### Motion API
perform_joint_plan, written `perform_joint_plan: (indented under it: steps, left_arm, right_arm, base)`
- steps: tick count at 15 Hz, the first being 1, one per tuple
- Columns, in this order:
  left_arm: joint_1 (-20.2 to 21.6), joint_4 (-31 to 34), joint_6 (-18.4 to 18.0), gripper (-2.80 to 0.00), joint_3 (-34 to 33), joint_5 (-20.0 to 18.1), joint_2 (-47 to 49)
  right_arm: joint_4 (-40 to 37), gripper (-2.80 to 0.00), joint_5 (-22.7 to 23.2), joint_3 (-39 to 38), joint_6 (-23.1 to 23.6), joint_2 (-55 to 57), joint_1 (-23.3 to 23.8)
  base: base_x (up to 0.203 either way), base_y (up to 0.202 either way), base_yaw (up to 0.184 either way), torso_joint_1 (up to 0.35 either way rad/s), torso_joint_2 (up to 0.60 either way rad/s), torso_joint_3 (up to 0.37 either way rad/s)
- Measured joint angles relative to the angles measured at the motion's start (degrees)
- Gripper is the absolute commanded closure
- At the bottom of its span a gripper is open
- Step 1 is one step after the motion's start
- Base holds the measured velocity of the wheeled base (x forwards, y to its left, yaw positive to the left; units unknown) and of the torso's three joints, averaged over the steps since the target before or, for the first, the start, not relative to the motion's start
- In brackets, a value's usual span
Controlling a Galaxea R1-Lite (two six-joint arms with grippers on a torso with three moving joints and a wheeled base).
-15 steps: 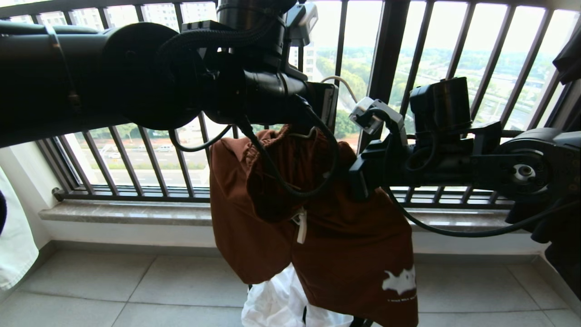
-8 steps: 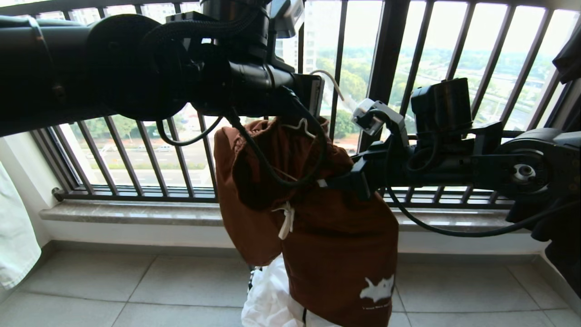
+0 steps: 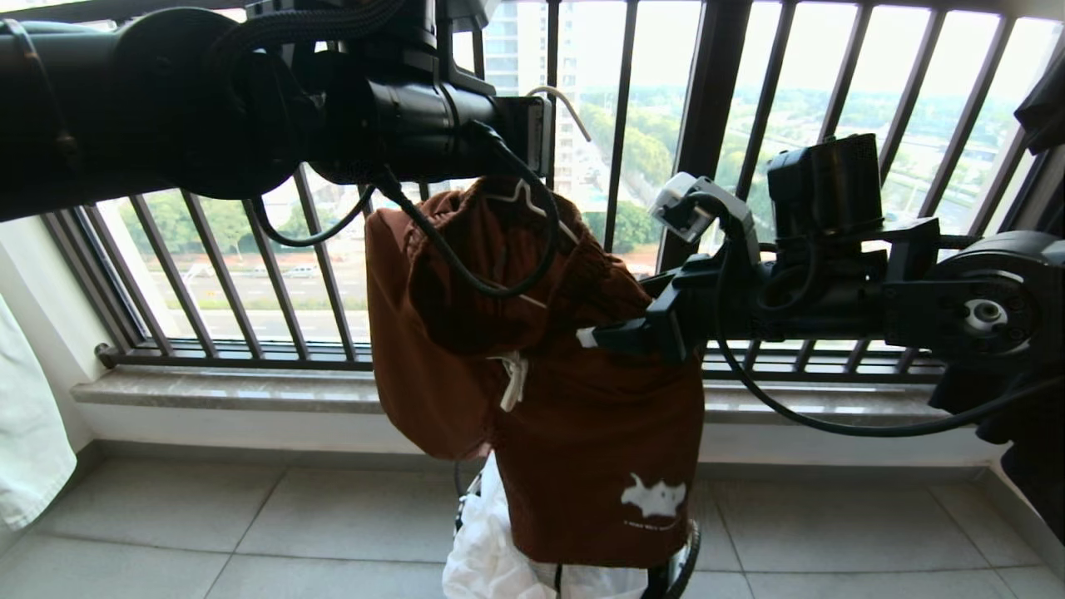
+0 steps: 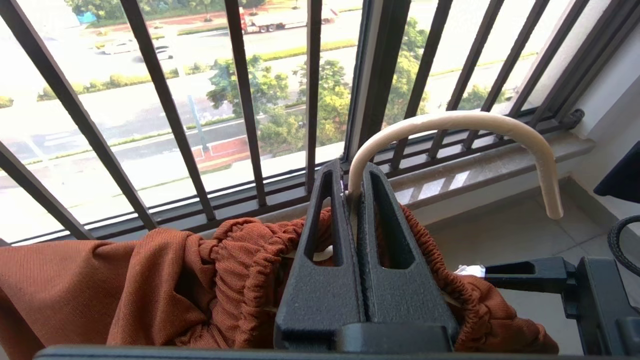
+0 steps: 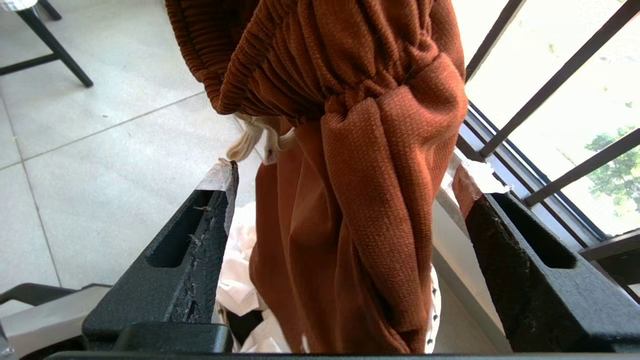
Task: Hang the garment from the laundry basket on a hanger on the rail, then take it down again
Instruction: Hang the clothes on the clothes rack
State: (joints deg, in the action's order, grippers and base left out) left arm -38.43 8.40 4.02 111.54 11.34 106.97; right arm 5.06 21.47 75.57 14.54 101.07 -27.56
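The left gripper (image 4: pixel 352 200) clamps the hanger (image 4: pixel 450 122), garment (image 3: pixel 532 366) draped on. The right gripper (image 5: pixel 345 185) gapes around the cloth. Hanging on the rail remains.

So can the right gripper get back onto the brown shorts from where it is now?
Probably yes: the right gripper is open with the shorts hanging between its fingers, nothing between them.

My rust-brown gathered-waist shorts (image 3: pixel 532 366) hang bunched on the thin cream wire hanger (image 4: pixel 450 125), white drawstring dangling, white animal print near the hem, above the round dark-rimmed laundry basket (image 3: pixel 684 561).
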Motion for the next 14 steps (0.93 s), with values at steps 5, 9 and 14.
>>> perform_joint_plan:
  steps: [5,9,14]
  left_arm:
    - [2.7,-0.3,5.4,0.0,0.0,-0.1,0.0]
    - [4.6,-4.3,6.0,0.0,0.3,-0.1,0.3]
    - [5.1,-7.7,8.2,0.0,0.2,0.2,0.1]
  right_arm:
    - [0.1,-2.8,0.4,-0.5,-2.1,-2.3,0.0]
    - [0.1,0.0,0.9,-0.7,-4.5,-4.8,-0.4]
    - [0.0,0.0,0.8,-0.8,-9.8,-6.6,-4.6]
  base:
    - [0.0,0.0,0.0,0.0,0.0,0.0]
    - [0.0,0.0,0.0,0.0,0.0,0.0]
    - [0.0,0.0,0.0,0.0,0.0,0.0]
